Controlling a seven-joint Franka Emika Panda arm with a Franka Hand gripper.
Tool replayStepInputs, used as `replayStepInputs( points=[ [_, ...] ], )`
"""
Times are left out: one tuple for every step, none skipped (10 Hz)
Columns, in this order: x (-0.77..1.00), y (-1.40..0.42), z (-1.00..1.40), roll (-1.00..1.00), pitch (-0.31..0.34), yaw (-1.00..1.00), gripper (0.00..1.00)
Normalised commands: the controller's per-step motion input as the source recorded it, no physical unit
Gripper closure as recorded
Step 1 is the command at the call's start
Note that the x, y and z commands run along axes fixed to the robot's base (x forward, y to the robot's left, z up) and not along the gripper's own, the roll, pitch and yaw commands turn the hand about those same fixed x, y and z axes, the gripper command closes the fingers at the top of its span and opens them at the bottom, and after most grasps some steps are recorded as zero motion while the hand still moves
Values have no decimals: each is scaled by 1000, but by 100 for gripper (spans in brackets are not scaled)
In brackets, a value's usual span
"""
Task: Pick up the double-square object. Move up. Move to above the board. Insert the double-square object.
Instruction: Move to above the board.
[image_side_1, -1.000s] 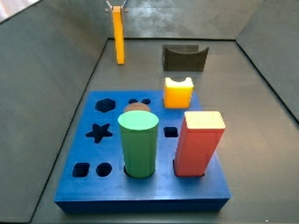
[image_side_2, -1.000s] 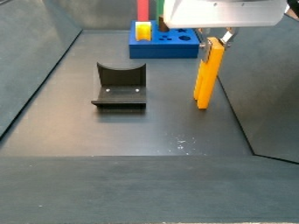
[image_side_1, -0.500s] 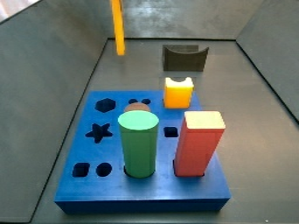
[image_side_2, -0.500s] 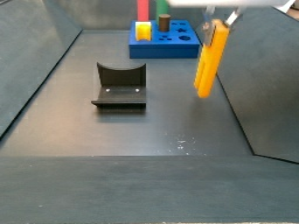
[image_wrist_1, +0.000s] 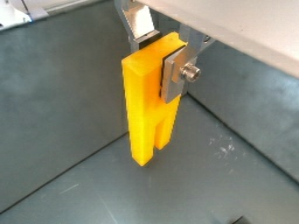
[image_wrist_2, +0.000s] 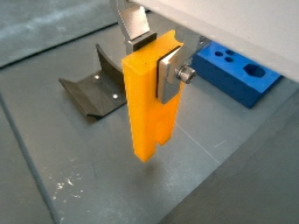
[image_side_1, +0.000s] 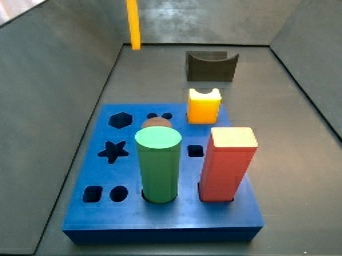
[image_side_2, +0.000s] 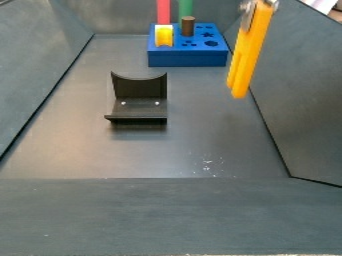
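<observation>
a: where's the robot at with this peg job?

b: looks like the "move up" step. the gripper (image_wrist_1: 160, 59) is clamped on the tall slender orange-yellow double-square object (image_wrist_1: 149, 103), with a flat silver finger plate (image_wrist_1: 174, 72) pressed against one face near its top. the bar hangs straight down below the jaws, and in a wrist view its lower end (image_wrist_2: 146, 154) is off the dark floor. both side views show it clear of the floor too (image_side_2: 246, 50) (image_side_1: 132, 24).

a: and the target?

b: the thick blue rectangular board with shaped cut-outs (image_wrist_2: 235, 73) sits off to one side of the gripper, well apart from the bar and lower than its tip. the dark l-shaped fixture (image_wrist_2: 97, 86) is on the floor on the other side of the bar, near but not touching.

a: board crowded?

b: kinda. in a side view there's a green cylinder (image_side_1: 159, 163), a red square block (image_side_1: 229, 162) and a short yellow-orange peg (image_side_1: 202, 104) already standing in it. free holes are mostly along the far side from those.

a: so next?

b: my guess is it carries sideways until the bar is over its matching stepped hole, keeping the tip above the standing pegs. which hole that is, i can't tell from here. the bar should stay plumb and turned to match the hole before going down.
</observation>
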Motion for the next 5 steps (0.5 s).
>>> replayStepInputs(
  points=[
    [-93,-3,1000,97,1,48,100],
    [-86,-4,1000,89,14,36,100],
    [-50,1,909,87,47,26,100],
    [-30,1,803,86,59,26,100],
    [-2,-3,598,79,81,24,100]
  ],
)
